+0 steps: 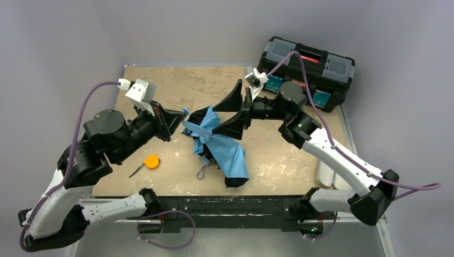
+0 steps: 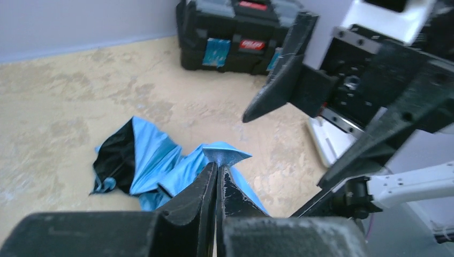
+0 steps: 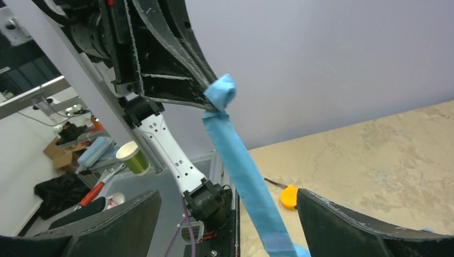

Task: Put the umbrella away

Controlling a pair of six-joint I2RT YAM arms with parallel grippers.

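Observation:
The umbrella (image 1: 219, 144) lies half folded in the middle of the table, light blue outside with black showing inside. My left gripper (image 1: 179, 120) is shut on the end of its blue strap (image 2: 225, 155), lifted off the table. In the right wrist view the strap (image 3: 241, 166) runs taut from the left gripper's fingers (image 3: 176, 53) down between the wide-open jaws of my right gripper (image 3: 227, 195), which do not touch it. From above, the right gripper (image 1: 227, 115) stands open over the umbrella's far end.
A black toolbox (image 1: 306, 72) stands at the back right corner. An orange tape measure (image 1: 152, 161) lies near the front left. A pale oblong case (image 1: 326, 174) rests at the table's right edge.

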